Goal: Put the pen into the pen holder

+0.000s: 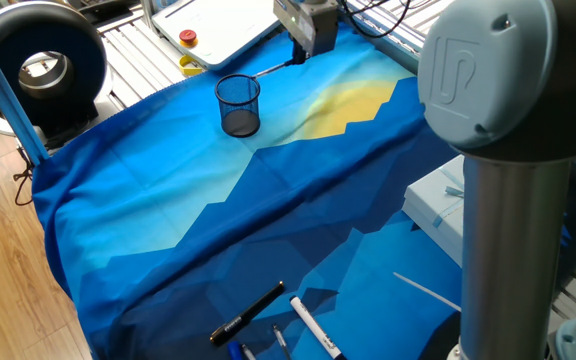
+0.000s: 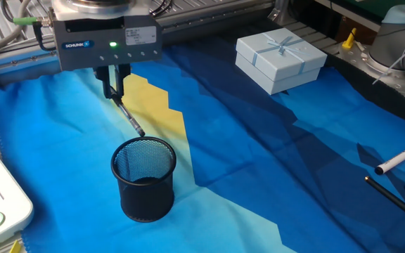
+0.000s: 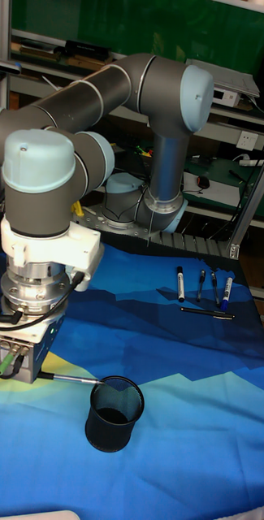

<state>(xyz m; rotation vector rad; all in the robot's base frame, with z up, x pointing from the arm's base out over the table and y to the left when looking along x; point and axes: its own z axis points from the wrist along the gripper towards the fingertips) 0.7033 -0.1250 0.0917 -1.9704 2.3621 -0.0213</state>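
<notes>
The pen holder (image 1: 239, 105) is a black mesh cup standing upright on the blue cloth, also seen as the pen holder (image 2: 144, 179) and the pen holder (image 3: 114, 413). My gripper (image 2: 114, 93) hangs just behind it, shut on the upper end of the pen (image 2: 130, 116). The silvery pen (image 3: 73, 379) slants out from the gripper (image 3: 36, 375), and its dark tip reaches the cup's rim without being inside. From one fixed view the pen (image 1: 276, 68) points from the gripper (image 1: 299, 58) towards the cup.
A white gift box (image 2: 280, 62) sits at the back right. A black marker (image 1: 248, 313) and a white marker (image 1: 313, 328) lie with other pens at the cloth's near edge. A white device with a red button (image 1: 188, 38) is behind the cup.
</notes>
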